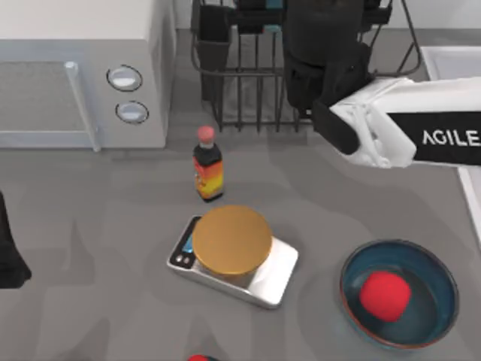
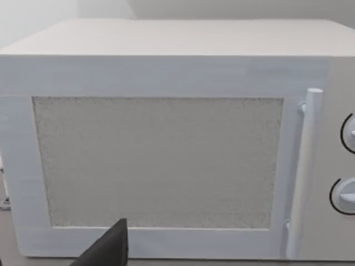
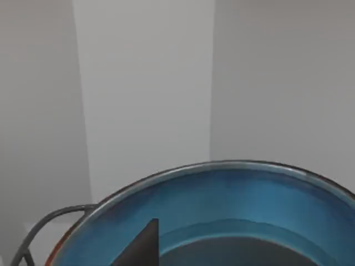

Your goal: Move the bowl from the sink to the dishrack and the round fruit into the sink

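The right tool hangs over the dishrack at the far side of the surface, its dark body above the rack's right half. In the right wrist view the wide dark-blue bowl sits close under the camera, one dark finger against its inside; the tool appears closed on the bowl's rim, though the second finger is hidden. A curve of rack wire shows just beside the bowl, so it is being carried at the rack, not yet clearly resting in it.

Judging from this, the first step is near its end: the bowl is out of the sink, whose pale rim lies at the far right. The next move calls for lowering the bowl between the upright prongs until it is supported, then opening the tool and lifting clear without dragging wire.

A bowl has no long axis; what matters is its mouth, which faces roughly toward the wrist camera, with the rim's plane tilted rather than level. How steeply it leans I cannot tell.

The round fruit waits in a second blue bowl at the near right, well apart from the sink. Fetching it comes after.

The left tool is parked at the left edge, facing the microwave; whether it is open or shut I cannot tell.
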Robot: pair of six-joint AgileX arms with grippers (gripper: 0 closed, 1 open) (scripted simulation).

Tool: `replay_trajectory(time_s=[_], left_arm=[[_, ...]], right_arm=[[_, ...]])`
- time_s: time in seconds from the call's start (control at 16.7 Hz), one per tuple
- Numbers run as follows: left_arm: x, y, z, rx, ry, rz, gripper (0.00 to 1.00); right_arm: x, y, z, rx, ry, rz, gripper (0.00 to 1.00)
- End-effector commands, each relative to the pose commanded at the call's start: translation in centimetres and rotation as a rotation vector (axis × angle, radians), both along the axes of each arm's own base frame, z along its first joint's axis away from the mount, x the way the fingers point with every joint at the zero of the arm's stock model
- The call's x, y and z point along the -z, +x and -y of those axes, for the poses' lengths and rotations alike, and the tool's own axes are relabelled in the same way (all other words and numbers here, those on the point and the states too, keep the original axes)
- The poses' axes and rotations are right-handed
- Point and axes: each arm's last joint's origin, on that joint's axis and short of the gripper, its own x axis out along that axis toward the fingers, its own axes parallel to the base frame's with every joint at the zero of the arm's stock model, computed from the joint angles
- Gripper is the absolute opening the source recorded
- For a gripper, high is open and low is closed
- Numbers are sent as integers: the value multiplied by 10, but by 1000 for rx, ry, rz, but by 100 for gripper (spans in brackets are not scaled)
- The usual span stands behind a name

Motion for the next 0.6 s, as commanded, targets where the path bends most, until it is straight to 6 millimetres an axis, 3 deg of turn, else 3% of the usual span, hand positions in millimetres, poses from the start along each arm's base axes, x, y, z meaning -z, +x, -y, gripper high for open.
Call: replay_trajectory(time_s=[0.48,0.6], left_arm=[[0,0,0,0,0,0,100],[0,0,0,0,0,0,100]], right_arm=[[0,-1,-1,-3,0,0,100],[-6,-3,6,-3,-1,-1,100]])
